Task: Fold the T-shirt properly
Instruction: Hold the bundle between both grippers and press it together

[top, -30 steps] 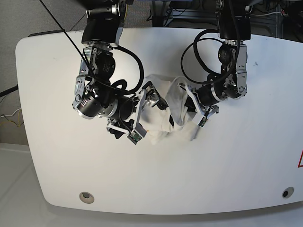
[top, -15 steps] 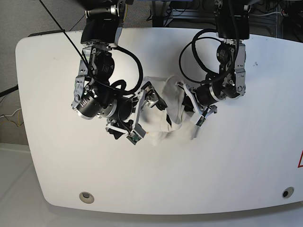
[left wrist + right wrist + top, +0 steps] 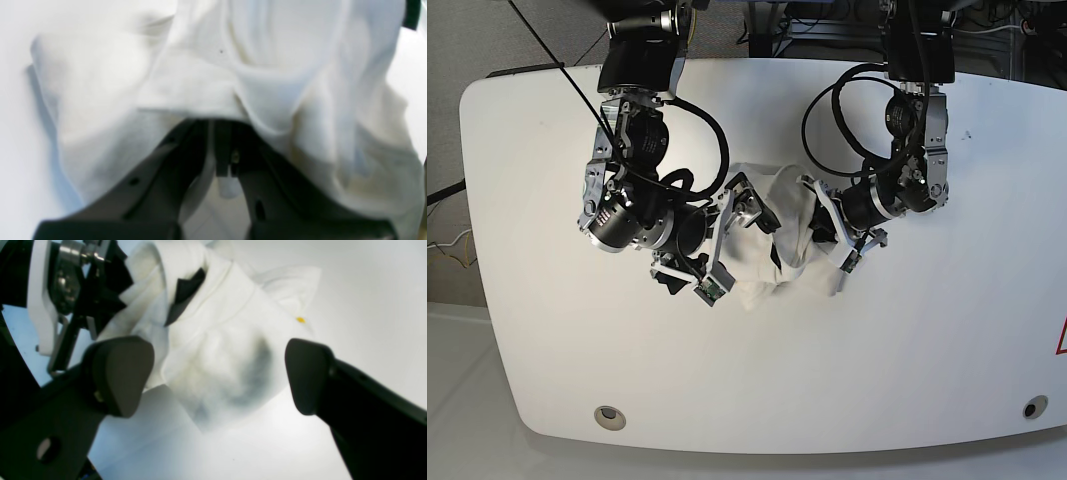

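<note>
Between the two arms at the middle of the white table (image 3: 927, 340), the left gripper (image 3: 223, 125) is clenched on a fold of the T-shirt (image 3: 777, 235); in its wrist view the dark jaws meet under a bunched ridge of white cloth that drapes over and around their tips. Seen from the base camera this gripper (image 3: 822, 215) sits at the cloth's right edge, with the fabric rising toward it in a loose peak. The right gripper (image 3: 217, 373) is released, its jaws spread wide with one rounded black fingertip (image 3: 121, 373) on either side of the garment and neither one touching it, so far as the wrist view shows. From the base camera that gripper (image 3: 727, 240) lies against the left side of the pile. The T-shirt (image 3: 217, 340) is crumpled in a heap on the tabletop rather than spread flat, with layered folds, the left gripper's dark fingertips (image 3: 185, 293) showing from under the cloth and a tiny yellow speck of print (image 3: 301, 319) at one edge. Grey shadow from the open jaws falls across its middle. The left arm (image 3: 912, 150) reaches down from the far edge on the base view's right, the right arm (image 3: 632, 180) on its left
</note>
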You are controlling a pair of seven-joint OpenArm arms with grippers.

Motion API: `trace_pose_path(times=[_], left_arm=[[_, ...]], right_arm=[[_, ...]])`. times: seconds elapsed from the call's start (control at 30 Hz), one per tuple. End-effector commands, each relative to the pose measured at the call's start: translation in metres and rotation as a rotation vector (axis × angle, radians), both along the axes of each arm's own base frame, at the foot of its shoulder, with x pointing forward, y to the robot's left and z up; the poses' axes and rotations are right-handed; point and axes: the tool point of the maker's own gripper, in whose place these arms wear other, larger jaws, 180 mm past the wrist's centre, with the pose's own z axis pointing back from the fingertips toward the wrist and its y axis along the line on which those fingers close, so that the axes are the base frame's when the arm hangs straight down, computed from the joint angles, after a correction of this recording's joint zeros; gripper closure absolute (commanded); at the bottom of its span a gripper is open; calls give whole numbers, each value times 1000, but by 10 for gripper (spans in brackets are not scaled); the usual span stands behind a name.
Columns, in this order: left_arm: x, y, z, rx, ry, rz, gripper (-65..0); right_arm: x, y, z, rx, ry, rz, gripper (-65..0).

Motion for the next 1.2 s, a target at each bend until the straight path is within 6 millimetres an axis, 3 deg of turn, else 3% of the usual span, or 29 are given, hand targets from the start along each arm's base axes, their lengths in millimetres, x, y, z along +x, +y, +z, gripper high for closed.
trace_pose_path(times=[0.0, 0.57, 1.17], left_arm=[[12, -4, 26, -39, -79, -1, -13], [12, -17, 52, -220, -95, 13, -13], [0, -20, 40, -234, -56, 18, -13]], right_arm=[[7, 5, 16, 37, -50, 6, -625], [6, 5, 14, 37, -44, 6, -625], [2, 5, 10, 37, -32, 6, -625]])
